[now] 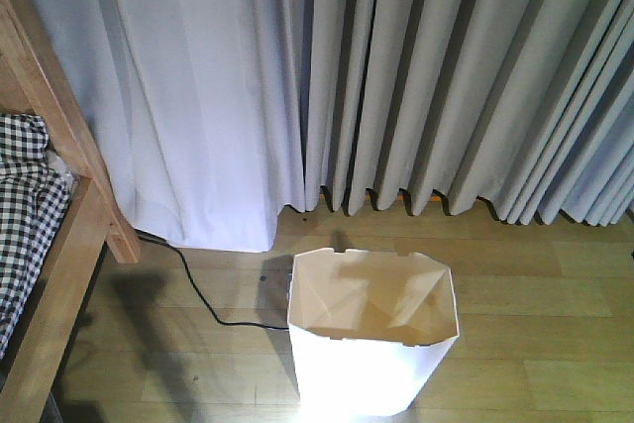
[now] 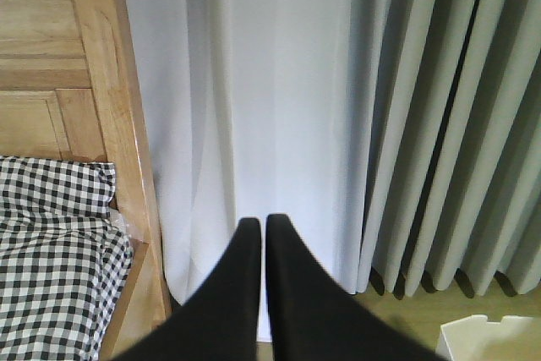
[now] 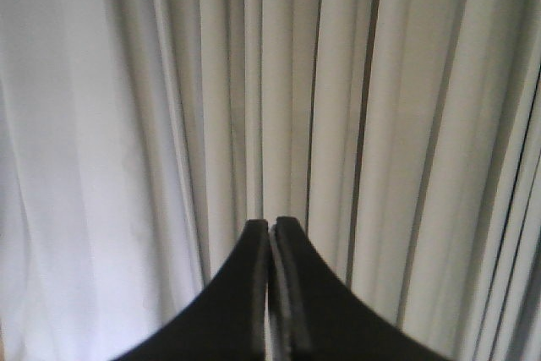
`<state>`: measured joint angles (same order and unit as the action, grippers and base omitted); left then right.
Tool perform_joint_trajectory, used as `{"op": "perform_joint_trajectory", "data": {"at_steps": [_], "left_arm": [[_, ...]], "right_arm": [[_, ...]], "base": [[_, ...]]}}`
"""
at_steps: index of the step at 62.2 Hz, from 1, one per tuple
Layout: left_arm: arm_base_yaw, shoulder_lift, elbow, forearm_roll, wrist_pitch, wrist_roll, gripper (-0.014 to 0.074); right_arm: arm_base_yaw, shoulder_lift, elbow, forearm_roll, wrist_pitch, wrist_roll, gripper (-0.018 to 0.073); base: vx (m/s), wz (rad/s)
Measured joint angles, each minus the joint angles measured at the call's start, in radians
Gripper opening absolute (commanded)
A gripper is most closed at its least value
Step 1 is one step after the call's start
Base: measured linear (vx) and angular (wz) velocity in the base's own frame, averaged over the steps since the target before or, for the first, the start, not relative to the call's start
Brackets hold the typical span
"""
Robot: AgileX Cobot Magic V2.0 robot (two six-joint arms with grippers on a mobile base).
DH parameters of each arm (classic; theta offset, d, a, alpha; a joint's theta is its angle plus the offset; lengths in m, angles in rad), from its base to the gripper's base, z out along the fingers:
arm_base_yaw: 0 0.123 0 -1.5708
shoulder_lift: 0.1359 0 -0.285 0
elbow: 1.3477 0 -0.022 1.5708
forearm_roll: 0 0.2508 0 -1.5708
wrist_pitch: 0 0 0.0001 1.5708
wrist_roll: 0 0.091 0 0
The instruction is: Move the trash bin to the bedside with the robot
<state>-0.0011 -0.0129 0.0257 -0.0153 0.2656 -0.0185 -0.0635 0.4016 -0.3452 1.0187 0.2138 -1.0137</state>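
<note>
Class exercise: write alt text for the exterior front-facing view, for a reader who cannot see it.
A white trash bin stands open on a wooden floor, apart from the wooden bed frame with checked bedding at left. Pale curtains hang behind; a black cable crosses the floor.

The trash bin [image 1: 371, 344] keeps its base just inside the frame — the bed [image 1: 40, 245] runs off left.

Trash bin [image 1: 369, 359]: white plastic wastebasket, tapered toward the base, angular rim with small notches, cream-toned interior. Upright, open top, nothing visible inside. Stands on the wood floor in front of the curtains, right of the bed and apart from it; a corner of its rim shows low at the right edge of the left wrist view.

Bedside [image 1: 84, 160]: light brown wooden frame with slanting post, black-and-white checked bedding lying inside the frame. Occupies the left edge of the front view.
</note>
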Motion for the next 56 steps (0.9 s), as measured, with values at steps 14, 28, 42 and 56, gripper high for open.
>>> {"op": "perform_joint_trajectory", "data": {"at_steps": [14, 28, 42, 56], "left_arm": [[0.000, 0.000, 0.000, 0.000, 0.000, 0.000, -0.0006], [0.000, 0.000, 0.000, 0.000, 0.000, 0.000, -0.0006], [0.000, 0.000, 0.000, 0.000, 0.000, 0.000, -0.0006], [0.000, 0.000, 0.000, 0.000, 0.000, 0.000, -0.0006]], "right_arm": [[0.000, 0.000, 0.000, 0.041, -0.002, 0.004, -0.0010], [0.000, 0.000, 0.000, 0.043, -0.008, 0.005, -0.0010], [0.000, -0.029, 0.000, -0.117, -0.019, 0.101, -0.0010], [0.000, -0.135, 0.000, -0.816, 0.013, 0.824, -0.0010]], "base": [[0.00, 0.00], [0.00, 0.00], [0.00, 0.00], [0.00, 0.00]]}}
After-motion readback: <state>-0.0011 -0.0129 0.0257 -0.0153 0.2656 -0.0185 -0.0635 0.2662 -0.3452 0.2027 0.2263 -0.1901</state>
